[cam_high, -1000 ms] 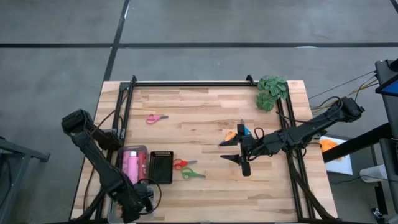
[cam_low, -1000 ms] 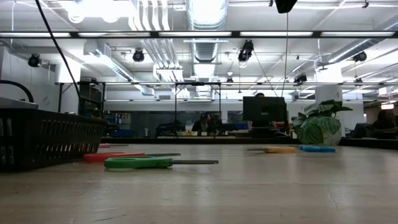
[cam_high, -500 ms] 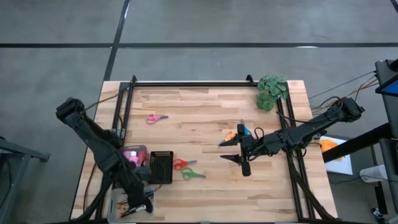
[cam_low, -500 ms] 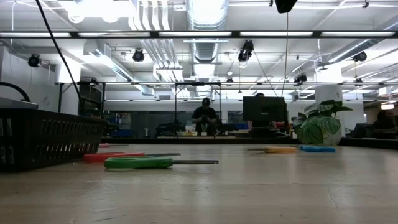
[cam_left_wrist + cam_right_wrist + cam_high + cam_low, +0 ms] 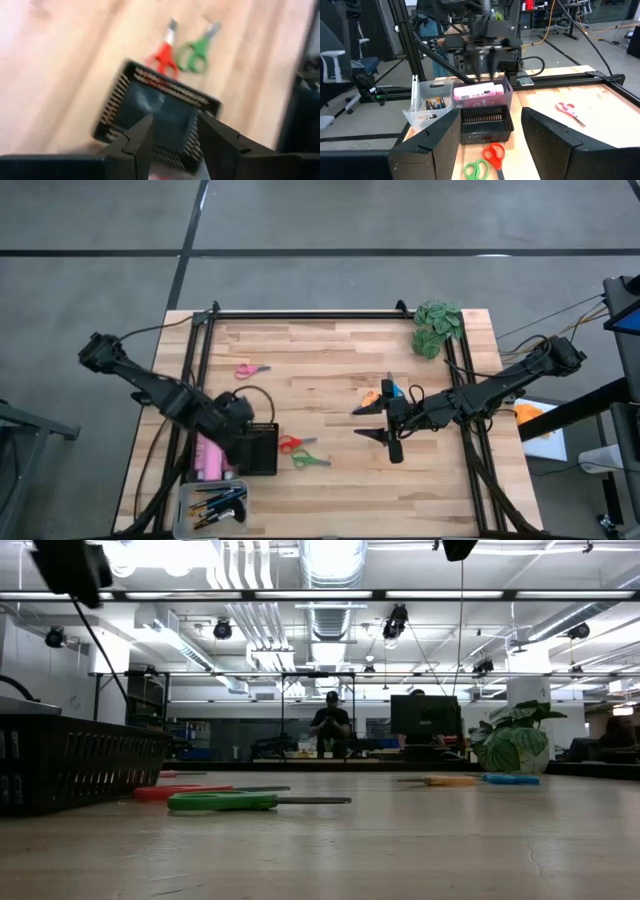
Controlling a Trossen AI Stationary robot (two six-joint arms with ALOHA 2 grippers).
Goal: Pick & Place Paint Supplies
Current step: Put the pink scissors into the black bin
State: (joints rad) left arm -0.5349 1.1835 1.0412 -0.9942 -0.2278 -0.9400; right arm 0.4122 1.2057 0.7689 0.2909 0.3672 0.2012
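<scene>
**Left arm swung up from the brush tray to the black basket**

At the table's left edge, the clear plastic tray of dark-handled brushes (image 5: 218,505) lay uncovered; a second before, the left arm had been bent down over it. The left gripper (image 5: 238,442) had since lifted and travelled to hang above the black mesh basket (image 5: 262,448), just beside the clear bin holding the pink paint bottles (image 5: 208,458). Its jaws stood narrowly parted with nothing between them, so I judged a brush drop-off finished and the arm now ready for the next item. Just right of the basket lay the red-handled scissors (image 5: 290,443) and the green-handled scissors (image 5: 310,460), close together and the likeliest next picks. Up-table, the pink-handled scissors (image 5: 252,369) lay alone. Farther right, the orange-handled scissors (image 5: 371,397) and the blue-handled scissors (image 5: 393,389) lay near the right gripper (image 5: 368,423), which had not moved and waited with jaws wide and empty. The green leafy clump (image 5: 438,325) sat at the far right corner.

The left wrist view showed the basket (image 5: 156,117) was empty, with the gripper's fingers (image 5: 142,140) poised over it. The right wrist view showed the brushes standing in their tray (image 5: 433,105) and the bottles lying in their bin (image 5: 479,92), which the low view hid behind the basket's wall (image 5: 80,770).
</scene>
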